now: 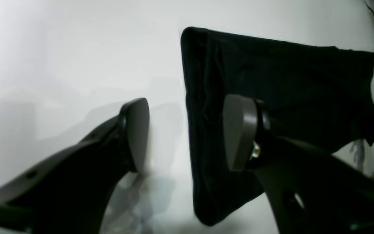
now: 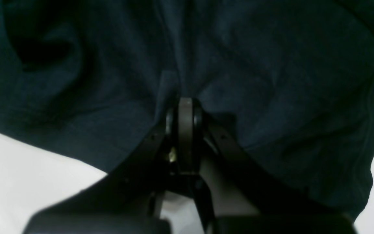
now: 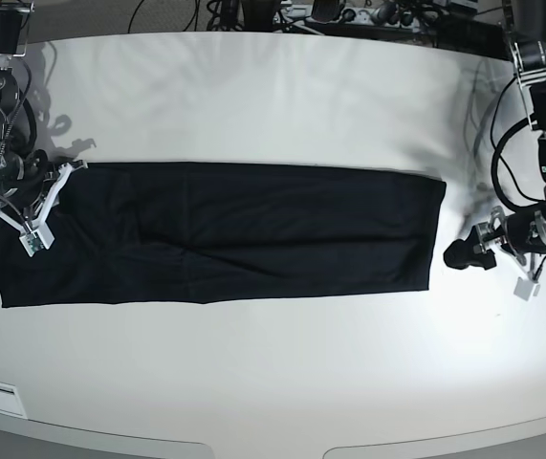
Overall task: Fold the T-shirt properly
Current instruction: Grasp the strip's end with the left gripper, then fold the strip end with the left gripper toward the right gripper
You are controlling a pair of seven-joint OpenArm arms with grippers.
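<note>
I have the T-shirt [image 3: 225,234] lying as a long band across the white table [image 3: 273,96], my right gripper [image 2: 186,107] clenched on cloth at one end, my left gripper [image 1: 187,130] spread wide and empty just off the other end. If I lift with only one end pinched, I judge the band will drag and skew. Only the right wrist view shows fabric bunched at the pinch; the base view alone shows the whole band.
</note>
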